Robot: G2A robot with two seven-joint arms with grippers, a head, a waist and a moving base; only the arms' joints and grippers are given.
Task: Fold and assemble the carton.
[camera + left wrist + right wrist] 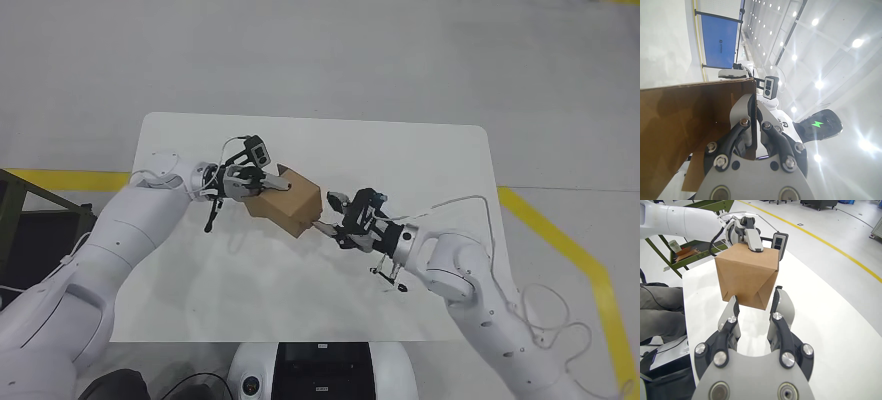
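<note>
One carton (745, 275), table (810, 306), maybe cart (688, 256); two pincers (755, 249) (755, 297)

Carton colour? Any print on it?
Plain brown cardboard carton, no print visible; shows best in the right wrist view.

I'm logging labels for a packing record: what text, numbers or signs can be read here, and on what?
Carton: no print on the faces shown.
Blue panel: one short brand mark, not quoted here.
Green rack: pale lettering on its front lip, too blurred to read.
</note>
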